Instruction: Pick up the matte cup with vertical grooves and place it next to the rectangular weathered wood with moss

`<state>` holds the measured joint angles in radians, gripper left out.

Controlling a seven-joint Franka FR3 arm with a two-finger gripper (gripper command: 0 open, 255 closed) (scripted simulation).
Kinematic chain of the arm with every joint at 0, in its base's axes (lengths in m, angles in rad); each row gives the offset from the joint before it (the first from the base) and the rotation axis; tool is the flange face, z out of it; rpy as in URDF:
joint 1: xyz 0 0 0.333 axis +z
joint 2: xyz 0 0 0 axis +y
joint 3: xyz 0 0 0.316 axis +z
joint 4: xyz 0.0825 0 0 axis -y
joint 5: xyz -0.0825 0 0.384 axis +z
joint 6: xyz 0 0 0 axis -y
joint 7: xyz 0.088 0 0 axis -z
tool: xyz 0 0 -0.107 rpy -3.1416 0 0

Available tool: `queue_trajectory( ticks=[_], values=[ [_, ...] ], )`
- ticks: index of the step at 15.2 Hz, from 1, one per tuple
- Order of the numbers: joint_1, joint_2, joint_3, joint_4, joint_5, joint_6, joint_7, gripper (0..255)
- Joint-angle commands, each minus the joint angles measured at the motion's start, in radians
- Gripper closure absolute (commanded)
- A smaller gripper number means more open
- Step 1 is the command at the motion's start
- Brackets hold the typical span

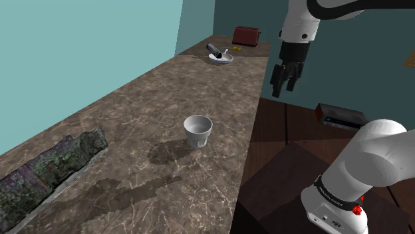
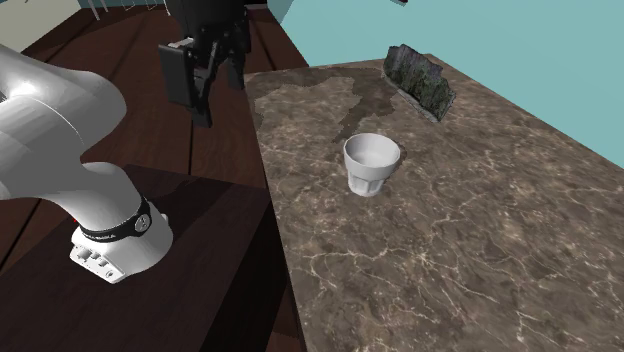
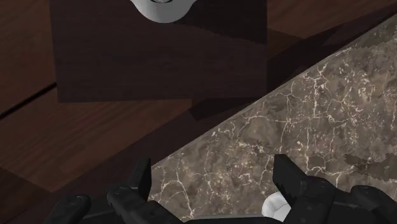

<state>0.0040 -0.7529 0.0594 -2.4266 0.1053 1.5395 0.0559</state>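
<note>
Over the stand-side edge of the counter (image 1: pixel 153 93) hangs my end effector (image 1: pixel 284 88), released: fingers apart, nothing btwn them, tips pointing down. Wrist view has that edge running diagonally below the fingers, w/ the marbled brown top on one side and the dark plank floor (image 3: pixel 76 133) and the stand (image 3: pixel 159 63) on the other.

Cup (image 1: pixel 198 130) sits upright on the counter, approx mid-length, nearer the stand-side edge than the wall-side edge, and well apart from me. It's pale grey-white, w/ grooves down its lower wall.

Wood (image 1: pixel 46 169), a long mossy slab, lies along the wall-side edge toward one end of the counter, well apart from the cup.

At the opposite end stands a red toaster (image 1: pixel 246 34). Nearer than it is a white dish (image 1: pixel 221 60) w/ a dark cylinder (image 1: pixel 214 48) lying in it.
</note>
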Motion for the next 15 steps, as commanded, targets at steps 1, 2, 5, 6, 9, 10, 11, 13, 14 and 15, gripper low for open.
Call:
queue_trajectory(
  ticks=[1, 2, 5, 6, 9, 10, 11, 13, 14, 15],
  values=[
    [0.000, 0.000, 0.000, 0.000, 0.000, 0.000, 0.000, 0],
    [0.002, 0.015, 0.010, -0.014, 0.012, 0.040, 0.013, 0],
    [0.009, 0.068, 0.042, -0.049, 0.048, 0.163, 0.049, 0],
    [0.012, 0.089, 0.053, -0.057, 0.059, 0.204, 0.060, 0],
    [0.019, 0.162, 0.085, -0.072, 0.089, 0.327, 0.094, 0],
    [0.021, 0.189, 0.095, -0.074, 0.098, 0.368, 0.105, 0],
    [0.023, 0.217, 0.106, -0.074, 0.107, 0.409, 0.115, 0],
    [0.026, 0.278, 0.126, -0.070, 0.121, 0.490, 0.137, 0],
    [0.027, 0.310, 0.136, -0.066, 0.127, 0.529, 0.147, 0],
    [0.028, 0.342, 0.146, -0.059, 0.132, 0.568, 0.158, 0]
  ],
)
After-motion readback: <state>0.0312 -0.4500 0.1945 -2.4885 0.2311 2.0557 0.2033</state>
